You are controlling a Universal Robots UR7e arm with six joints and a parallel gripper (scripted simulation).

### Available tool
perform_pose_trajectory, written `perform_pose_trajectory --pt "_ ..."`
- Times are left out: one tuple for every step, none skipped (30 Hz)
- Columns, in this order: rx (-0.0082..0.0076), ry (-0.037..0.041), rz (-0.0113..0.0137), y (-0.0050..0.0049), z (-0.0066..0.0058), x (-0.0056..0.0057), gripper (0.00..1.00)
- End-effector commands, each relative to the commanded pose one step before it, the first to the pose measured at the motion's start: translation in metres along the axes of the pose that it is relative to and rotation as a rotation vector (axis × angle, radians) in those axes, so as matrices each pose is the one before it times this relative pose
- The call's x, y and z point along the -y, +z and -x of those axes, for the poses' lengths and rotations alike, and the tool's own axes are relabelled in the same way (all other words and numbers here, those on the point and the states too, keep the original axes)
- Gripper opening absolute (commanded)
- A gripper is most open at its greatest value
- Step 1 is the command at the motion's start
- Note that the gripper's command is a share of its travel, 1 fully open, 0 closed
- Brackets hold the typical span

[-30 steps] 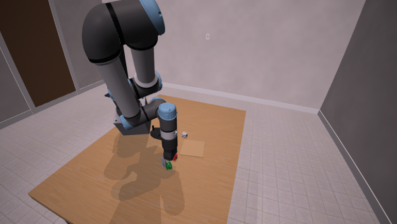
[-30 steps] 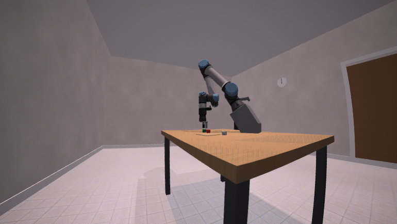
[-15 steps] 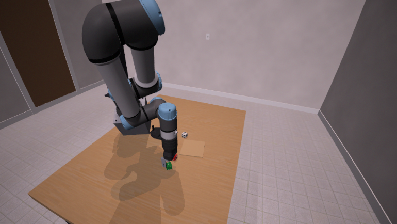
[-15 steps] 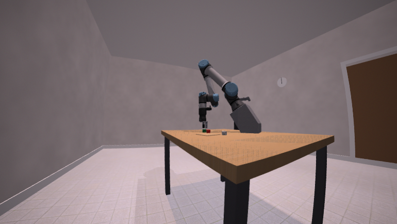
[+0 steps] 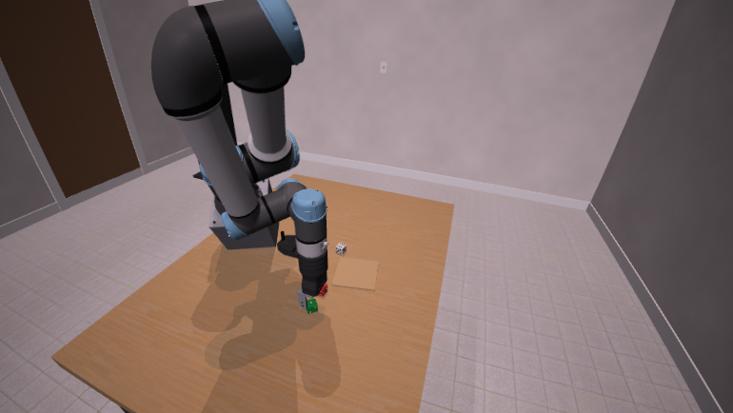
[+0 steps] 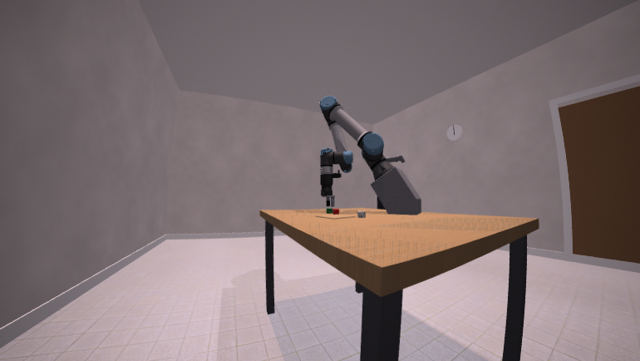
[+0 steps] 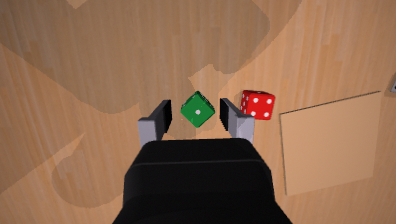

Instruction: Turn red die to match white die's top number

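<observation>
The red die (image 7: 257, 104) lies on the bare table just left of the tan mat (image 7: 330, 142), off the mat, with four pips on top. It also shows in the top view (image 5: 323, 290). A green die (image 7: 197, 110) with one pip on top lies between my open fingers, below them and rotated diagonally. My gripper (image 7: 195, 109) is open and empty, hovering low over the green die (image 5: 311, 305); its right finger stands next to the red die. The white die (image 5: 341, 247) sits on the table beyond the mat (image 5: 355, 273), only its edge showing in the wrist view (image 7: 393, 85).
The arm's grey base block (image 5: 244, 233) stands on the table behind the dice. The table edge (image 5: 436, 307) runs to the right of the mat. In the exterior view the dice (image 6: 332, 210) are tiny on the far side of the table.
</observation>
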State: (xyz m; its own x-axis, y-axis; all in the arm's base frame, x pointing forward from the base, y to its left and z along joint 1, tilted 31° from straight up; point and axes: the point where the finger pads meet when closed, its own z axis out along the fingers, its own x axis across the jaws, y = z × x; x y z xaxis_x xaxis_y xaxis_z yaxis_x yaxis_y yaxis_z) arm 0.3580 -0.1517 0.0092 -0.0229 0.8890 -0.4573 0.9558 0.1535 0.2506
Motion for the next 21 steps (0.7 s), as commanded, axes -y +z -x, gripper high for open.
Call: perform_pose_trajectory --pt "0.00055 0.00002 0.00092 -0.000233 0.00008 -0.00025 1.00" --pt "0.00000 0.00000 0.00000 0.000001 -0.00027 0.00001 1.00" --pt "0.00000 0.00000 0.00000 0.000002 -0.00068 0.00003 1.00" --pt "0.00000 0.00000 0.00000 0.000002 -0.00121 0.00005 1.00" --pt "0.00000 0.00000 0.00000 -0.000002 -0.00182 0.00008 1.00" --pt "0.00000 0.00000 0.00000 0.000002 -0.00245 0.00010 1.00" --pt "0.00001 0.00000 0.00000 -0.000005 -0.00308 0.00014 1.00" --pt "-0.00001 0.00000 0.00000 0.000004 -0.00366 0.00015 1.00" --pt "0.00000 0.00000 0.00000 0.000001 -0.00417 0.00018 1.00" --pt "0.00000 0.00000 0.00000 0.000000 -0.00459 0.00020 1.00" --pt "0.00000 0.00000 0.00000 0.000000 -0.00489 0.00021 1.00" --pt "0.00000 0.00000 0.00000 0.000000 -0.00508 0.00022 1.00" --pt "0.00000 0.00000 0.00000 0.000000 0.00000 0.00000 1.00" --pt "0.00000 0.00000 0.00000 0.000000 0.00000 0.00000 1.00" --pt "0.00000 0.00000 0.00000 -0.000001 -0.00515 0.00023 1.00" --pt "0.00000 0.00000 0.00000 -0.000001 -0.00510 0.00022 1.00" --pt "0.00000 0.00000 0.00000 0.000000 -0.00494 0.00022 1.00" --pt "0.00000 0.00000 0.00000 0.000000 -0.00467 0.00020 1.00" --pt "0.00000 0.00000 0.00000 0.000001 -0.00430 0.00019 1.00" --pt "0.00000 0.00000 0.00000 0.000001 -0.00385 0.00017 1.00" --pt "0.00000 0.00000 0.00000 -0.000001 -0.00333 0.00015 1.00"
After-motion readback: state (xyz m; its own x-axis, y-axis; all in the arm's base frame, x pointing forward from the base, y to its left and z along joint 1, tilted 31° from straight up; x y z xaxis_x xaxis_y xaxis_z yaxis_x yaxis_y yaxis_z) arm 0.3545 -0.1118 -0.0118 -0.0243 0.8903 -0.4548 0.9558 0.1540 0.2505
